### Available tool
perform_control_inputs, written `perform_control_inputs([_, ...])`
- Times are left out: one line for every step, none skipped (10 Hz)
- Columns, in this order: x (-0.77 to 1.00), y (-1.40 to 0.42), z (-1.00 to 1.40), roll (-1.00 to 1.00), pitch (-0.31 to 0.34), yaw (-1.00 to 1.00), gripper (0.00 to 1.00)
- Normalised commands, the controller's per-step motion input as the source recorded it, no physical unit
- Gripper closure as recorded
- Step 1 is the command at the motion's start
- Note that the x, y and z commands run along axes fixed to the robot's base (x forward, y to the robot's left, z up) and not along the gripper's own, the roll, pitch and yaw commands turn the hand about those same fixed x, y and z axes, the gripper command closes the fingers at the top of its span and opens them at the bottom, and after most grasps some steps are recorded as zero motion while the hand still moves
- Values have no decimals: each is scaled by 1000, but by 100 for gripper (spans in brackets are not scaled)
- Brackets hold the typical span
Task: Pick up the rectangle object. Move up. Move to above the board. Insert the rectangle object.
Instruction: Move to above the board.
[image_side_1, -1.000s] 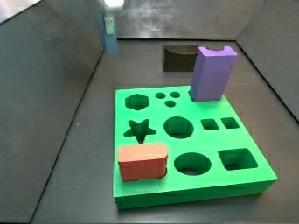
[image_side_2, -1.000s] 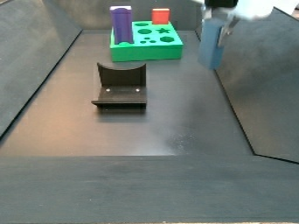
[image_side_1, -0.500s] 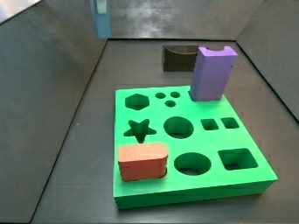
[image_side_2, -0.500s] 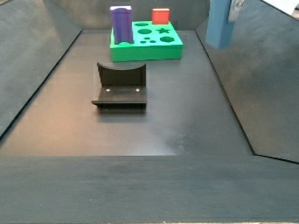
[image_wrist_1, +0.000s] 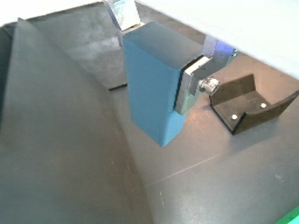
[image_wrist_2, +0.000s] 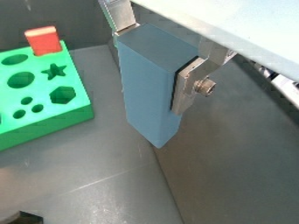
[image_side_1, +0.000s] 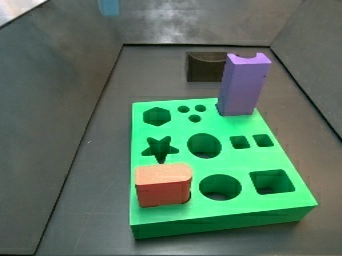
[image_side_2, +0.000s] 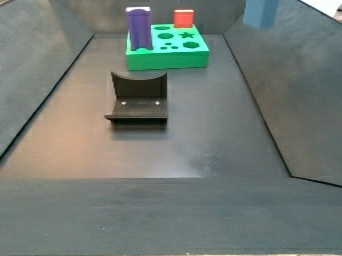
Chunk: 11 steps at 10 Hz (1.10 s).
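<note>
With my gripper (image_wrist_2: 152, 68) jaws pinching the rectangle object (image_wrist_2: 152, 87) high above the floor, I should carry it level toward the board (image_wrist_2: 41, 105), well clear of the fixture (image_wrist_1: 247, 103)

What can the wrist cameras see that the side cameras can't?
Only the wrist views show the tool clamping the rectangle object, with a silver finger flat against its side. Only the side views show the purple block standing in the board. Both kinds share the board, the red block and the fixture.
</note>
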Motion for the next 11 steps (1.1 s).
perform_control_inputs([-28,-62,1000,17,78,25,100])
perform_control_inputs([-25,-60,1000,13,77,24,100])
perform_control_inputs([-13,-45,807,5,74,24,100])
perform_control_inputs([-8,-38,702,2,73,25,100])
perform_control_inputs([0,-29,497,-1,75,26,100])
perform_control_inputs([2,-25,339,-3,76,26,100])
perform_control_inputs([691,-1000,53,-4,0,1000,100])
perform_control_inputs([703,-1000,13,7,4,1000,100])
perform_control_inputs([739,-1000,9,12,18,1000,100])
perform_control_inputs([763,-1000,23,2,23,1000,100])
perform_control_inputs([745,-1000,21,9,21,1000,100])
